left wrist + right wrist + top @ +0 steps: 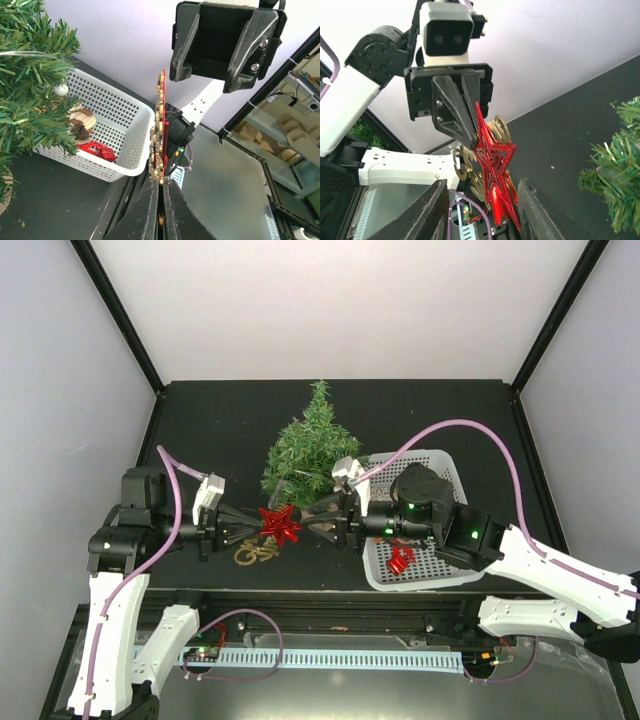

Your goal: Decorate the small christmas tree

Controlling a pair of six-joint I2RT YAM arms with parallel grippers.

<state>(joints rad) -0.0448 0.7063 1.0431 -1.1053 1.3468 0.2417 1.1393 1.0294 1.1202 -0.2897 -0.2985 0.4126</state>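
Observation:
The small christmas tree (312, 445) stands at the middle back of the black table, also in the left wrist view (25, 75) and right wrist view (615, 170). My left gripper (262, 523) is shut on a red glitter star (280, 525), held in the air in front of the tree. A gold curly ornament (255, 553) lies right against the star (495, 165) and its edge also runs into the shut jaws (161, 182). My right gripper (305, 523) faces the left one, open, its fingers close to the star (482, 187) without touching it.
A white perforated basket (440, 570) sits right of the tree under my right arm, holding a red gift ornament (402, 558) and a brown-and-white piece (80, 122). The table's near edge and metal rail run just below both grippers.

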